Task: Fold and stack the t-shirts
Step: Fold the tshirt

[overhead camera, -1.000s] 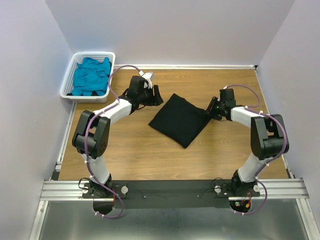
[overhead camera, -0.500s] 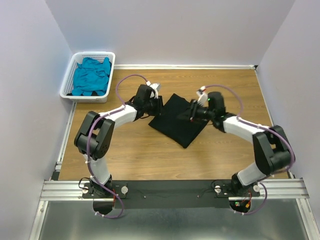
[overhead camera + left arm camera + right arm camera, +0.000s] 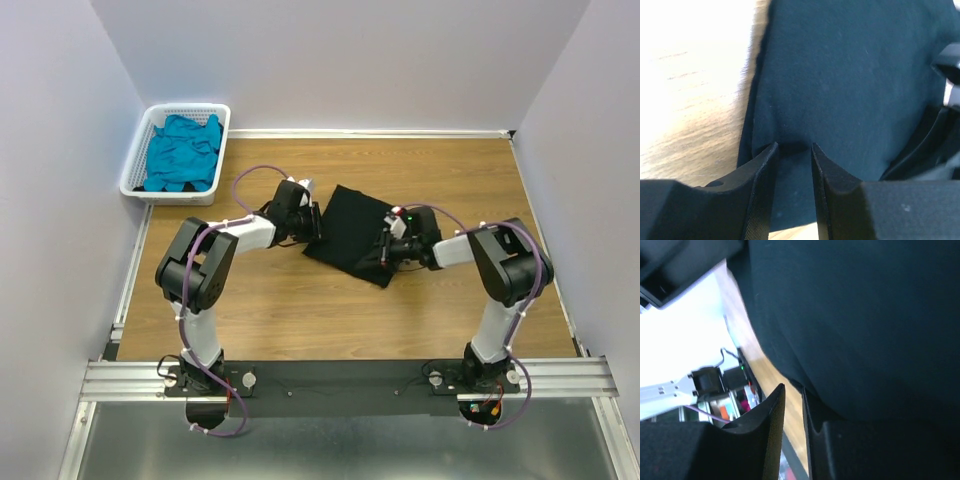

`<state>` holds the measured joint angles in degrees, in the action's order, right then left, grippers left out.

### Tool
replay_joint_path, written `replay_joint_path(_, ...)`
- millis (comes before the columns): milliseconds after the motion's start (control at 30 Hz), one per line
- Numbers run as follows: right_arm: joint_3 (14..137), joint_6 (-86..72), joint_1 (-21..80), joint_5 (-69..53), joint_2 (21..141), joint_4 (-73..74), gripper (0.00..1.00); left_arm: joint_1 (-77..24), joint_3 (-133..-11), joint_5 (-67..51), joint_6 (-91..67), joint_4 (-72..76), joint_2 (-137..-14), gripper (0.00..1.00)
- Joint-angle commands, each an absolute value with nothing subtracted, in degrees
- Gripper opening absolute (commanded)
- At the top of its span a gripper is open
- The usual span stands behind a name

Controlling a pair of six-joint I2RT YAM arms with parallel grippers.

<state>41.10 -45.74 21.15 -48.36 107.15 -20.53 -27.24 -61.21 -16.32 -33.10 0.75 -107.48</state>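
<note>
The black t-shirt lies folded mid-table. The left gripper nips a pucker at the shirt's left edge, fingers nearly together. The right gripper sits at the near-right edge, fingers a slit apart; whether it has hold of the cloth I cannot tell. Both should bite through every layer, then lift together so the fold comes up square.

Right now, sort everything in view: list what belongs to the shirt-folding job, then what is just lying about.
Belongs to the job:
black t-shirt, lying on the table between both arms
left gripper, at the black shirt's edge
right gripper, at its other side

Just there:
teal t-shirt, bunched in the basket
white basket
wooden table
</note>
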Motion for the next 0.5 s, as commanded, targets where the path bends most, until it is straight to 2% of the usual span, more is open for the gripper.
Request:
replay_joint_path(0, 40.61, -35.79, 11.20, -44.73, 109.33, -11.51, 0.28, -27.42, -56.00, -15.20, -39.53, -0.97, -109.25, 0.39)
replay_joint_path(167, 45.78, -28.66, 7.12, -46.92, 107.50, -5.20, 0.31, -28.30, -50.89, -19.33, -44.29, 4.13, -105.66, 0.38)
replay_joint_path(333, 52.80, -29.79, 6.86, -48.25, 100.56, -4.22, 0.35, -30.06, -50.01, -18.99, -45.26, 4.92, -101.08, 0.39)
replay_joint_path(467, 61.59, -30.76, 5.71, -47.98, 103.35, -4.04, 0.38, -30.94, -50.89, -18.11, -44.74, 4.66, -99.93, 0.42)
